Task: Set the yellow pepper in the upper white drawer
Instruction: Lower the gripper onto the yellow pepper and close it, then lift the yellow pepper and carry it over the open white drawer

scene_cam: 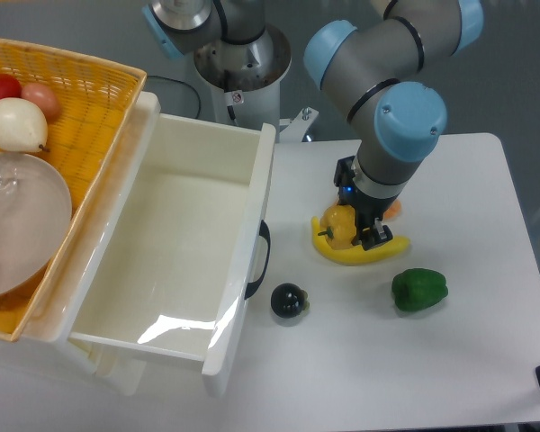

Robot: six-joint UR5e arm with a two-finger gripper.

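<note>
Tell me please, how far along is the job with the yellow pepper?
Done: the upper white drawer stands open and looks empty. In hand: the gripper holds the yellow pepper in the air, well above the banana. Left: carrying it left and releasing it inside.

The arm [378,54] is built from cylindrical grey metallic segments joined at rounded housings. Each joint housing carries a light-blue circular end cap; one cap [412,115] shows a small round recess at its centre. Dark seam rings separate the grey sections. The base column [243,63] is pale grey with a small label and red mark. A thin black cable [175,85] runs beside it. The pincer [355,220] is black, with a small blue indicator light.
</note>
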